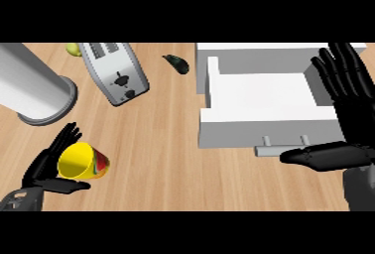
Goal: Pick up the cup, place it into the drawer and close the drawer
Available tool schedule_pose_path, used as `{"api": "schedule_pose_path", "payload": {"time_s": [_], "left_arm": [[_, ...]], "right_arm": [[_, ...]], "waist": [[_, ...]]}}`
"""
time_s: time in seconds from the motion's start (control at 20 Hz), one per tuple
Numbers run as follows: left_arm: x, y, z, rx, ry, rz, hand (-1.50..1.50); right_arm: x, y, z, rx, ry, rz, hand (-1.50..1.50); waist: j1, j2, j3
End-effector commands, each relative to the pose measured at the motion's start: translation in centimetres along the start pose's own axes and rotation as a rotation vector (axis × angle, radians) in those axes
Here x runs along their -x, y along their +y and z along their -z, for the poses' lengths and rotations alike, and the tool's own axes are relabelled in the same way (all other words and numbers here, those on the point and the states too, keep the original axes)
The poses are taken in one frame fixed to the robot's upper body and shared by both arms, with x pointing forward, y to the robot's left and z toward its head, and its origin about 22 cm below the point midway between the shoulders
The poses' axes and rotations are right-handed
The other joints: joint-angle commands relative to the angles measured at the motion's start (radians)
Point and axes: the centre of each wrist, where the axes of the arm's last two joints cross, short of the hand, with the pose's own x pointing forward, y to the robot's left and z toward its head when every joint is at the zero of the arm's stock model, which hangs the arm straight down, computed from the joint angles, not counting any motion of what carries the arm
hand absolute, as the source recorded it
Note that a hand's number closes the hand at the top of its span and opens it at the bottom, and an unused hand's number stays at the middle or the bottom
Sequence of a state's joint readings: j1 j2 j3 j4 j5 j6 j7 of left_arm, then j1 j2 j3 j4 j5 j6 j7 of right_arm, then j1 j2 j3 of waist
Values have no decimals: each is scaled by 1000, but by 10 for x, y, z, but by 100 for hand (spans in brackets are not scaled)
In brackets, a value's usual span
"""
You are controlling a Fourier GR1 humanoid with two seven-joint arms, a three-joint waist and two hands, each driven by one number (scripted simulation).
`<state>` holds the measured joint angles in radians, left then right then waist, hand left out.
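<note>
While your left hand is open at the yellow cup, your right hand stands open, fingers straight, beside the white drawer.

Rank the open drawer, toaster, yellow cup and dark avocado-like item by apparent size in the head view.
1. Open white drawer
2. Toaster
3. Yellow cup, at the open left hand
4. Dark item, possibly an avocado

The cup may sit nearer the camera, so its true size against the toaster is less sure.
</note>
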<state>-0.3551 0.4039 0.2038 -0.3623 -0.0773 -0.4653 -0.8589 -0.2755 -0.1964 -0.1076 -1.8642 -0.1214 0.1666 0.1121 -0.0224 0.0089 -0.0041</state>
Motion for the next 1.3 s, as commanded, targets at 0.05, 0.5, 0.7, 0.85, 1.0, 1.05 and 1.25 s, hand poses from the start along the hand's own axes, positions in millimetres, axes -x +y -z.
{"api": "schedule_pose_path", "payload": {"time_s": [0.05,0.5,0.7,0.85,1.0,1.05,1.25], "left_arm": [[12,-18,6,67,-97,-111,-150],[12,-35,24,106,-138,-84,-150],[18,-41,19,121,-131,-129,-150],[15,-33,18,154,-123,-175,-150],[14,-44,29,206,-137,-258,150],[23,-58,25,223,-123,-296,150],[6,-49,39,137,-337,-123,150]], "right_arm": [[-4,-5,11,-8,-2,13,-150],[3,2,-1,1,-1,-7,-150],[0,3,1,-17,-1,-2,-150],[-1,-14,-3,-12,5,-1,-150],[-2,2,4,-16,4,6,-150],[2,-15,2,-4,7,8,-150],[1,-11,9,10,9,-20,-150]], "waist": [[-6,4,-2],[-8,3,-1],[-15,7,-3],[-9,3,-1],[-11,5,-3],[-12,6,-2],[7,4,-2]]}}
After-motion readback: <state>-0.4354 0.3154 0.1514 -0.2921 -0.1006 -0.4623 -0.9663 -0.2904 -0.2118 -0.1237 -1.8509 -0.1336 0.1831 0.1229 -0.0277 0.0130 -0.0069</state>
